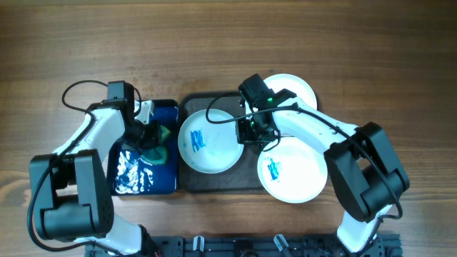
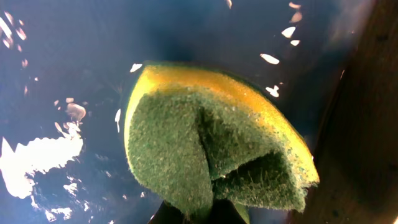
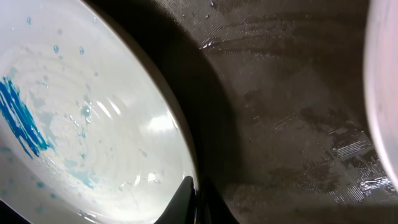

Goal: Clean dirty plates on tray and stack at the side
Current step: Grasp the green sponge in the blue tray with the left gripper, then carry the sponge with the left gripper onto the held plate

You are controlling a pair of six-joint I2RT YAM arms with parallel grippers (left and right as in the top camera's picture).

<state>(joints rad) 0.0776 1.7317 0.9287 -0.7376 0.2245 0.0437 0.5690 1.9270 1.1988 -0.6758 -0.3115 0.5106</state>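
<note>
A plate (image 1: 209,141) with a blue smear lies on the left part of the dark tray (image 1: 214,182). My right gripper (image 1: 246,133) is shut on this plate's right rim. In the right wrist view the jaws (image 3: 196,202) pinch the rim of the plate (image 3: 93,124) over the wet tray floor (image 3: 298,124). A second smeared plate (image 1: 291,169) overlaps the tray's right end. A third plate (image 1: 293,87) at the back right is partly hidden by the arm. My left gripper (image 1: 151,137) is shut on the green and yellow sponge (image 2: 211,149), folded, above the blue tray (image 2: 62,62).
The blue tray (image 1: 139,175) stands just left of the dark tray and holds shiny water. The rim of another plate (image 3: 387,93) shows at the right edge of the right wrist view. Bare wooden table lies behind both trays.
</note>
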